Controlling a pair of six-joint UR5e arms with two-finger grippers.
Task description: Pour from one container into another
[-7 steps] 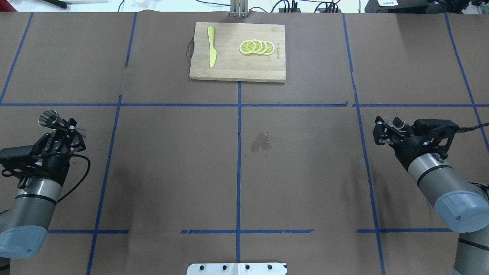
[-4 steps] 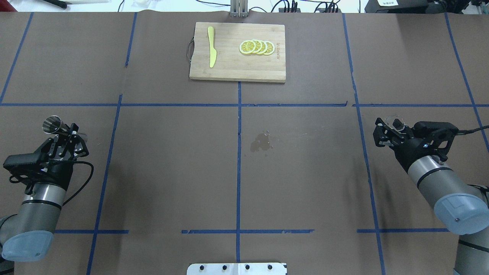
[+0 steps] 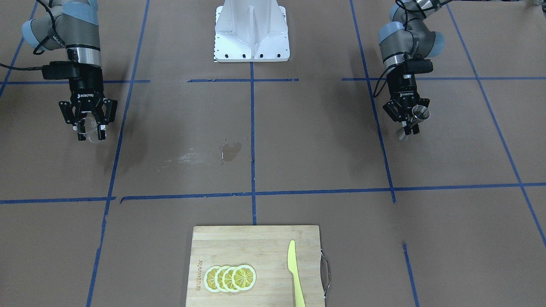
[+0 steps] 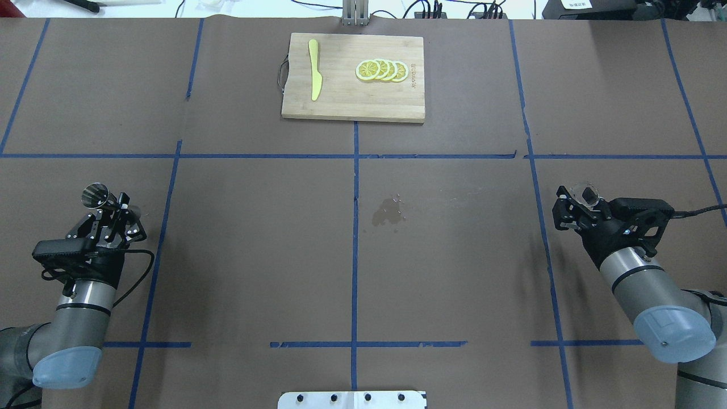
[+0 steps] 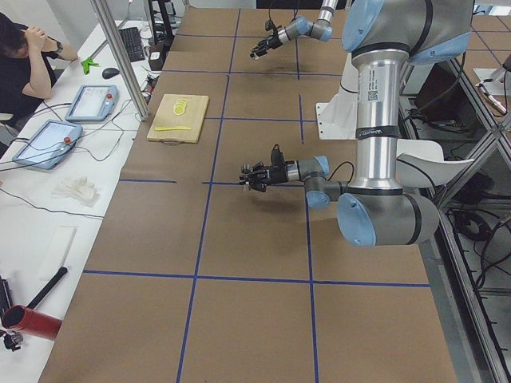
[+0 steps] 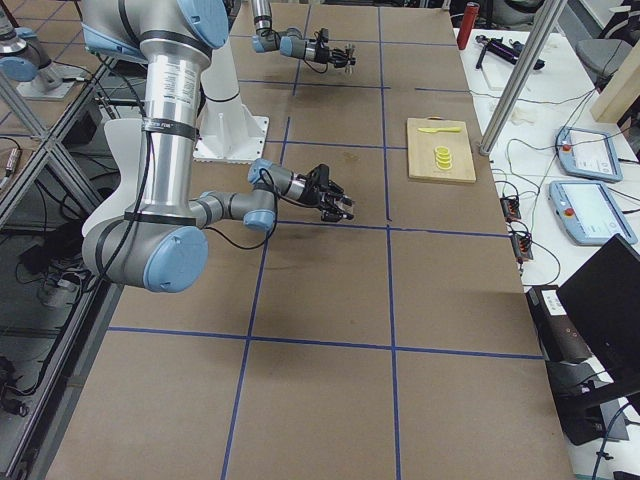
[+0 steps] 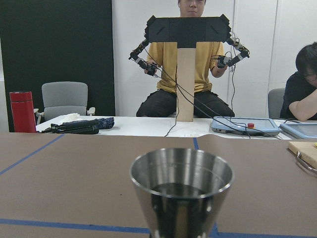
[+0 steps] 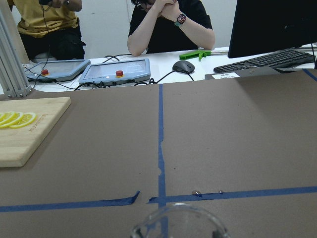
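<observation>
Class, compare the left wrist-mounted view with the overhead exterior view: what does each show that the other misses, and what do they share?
Only the left wrist view: a person in a yellow shirt and a red flask beyond the table.
Only the overhead view: the small clear glass cup in the right pincer, the left pincer, a wet patch, yellow lemon slices and a yellow plastic knife.
Both: the stainless-steel hourglass jigger, the brown table covering with blue tape lines, and the wooden cutting board.
</observation>
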